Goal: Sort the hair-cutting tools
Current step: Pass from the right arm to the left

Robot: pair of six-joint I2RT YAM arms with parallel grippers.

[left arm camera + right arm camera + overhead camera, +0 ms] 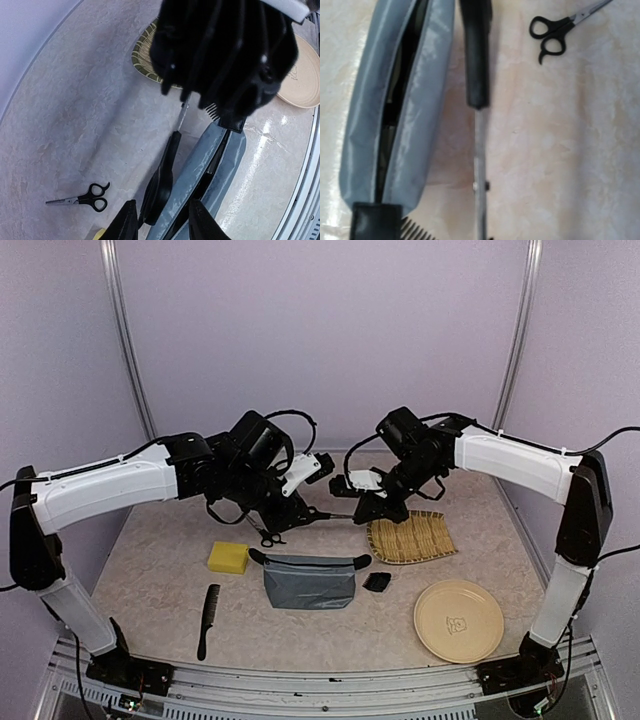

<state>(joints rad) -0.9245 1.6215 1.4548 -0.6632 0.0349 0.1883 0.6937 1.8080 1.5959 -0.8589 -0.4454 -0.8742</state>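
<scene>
Long scissors [476, 75] in right hand [358, 512], pouch [310, 582], sponge [228, 557], comb [208, 620], guard [377, 582] on table [160, 540]

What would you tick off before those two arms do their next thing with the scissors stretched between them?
1. Right gripper shut on the blade of the held scissors: ok.
2. Left gripper clamped on their black handle: not yet; its fingers straddle it.
3. Pouch zip open: ok.
4. Second scissors lying flat, apart from both arms: ok.
5. Held scissors off the tabletop: ok.
</scene>
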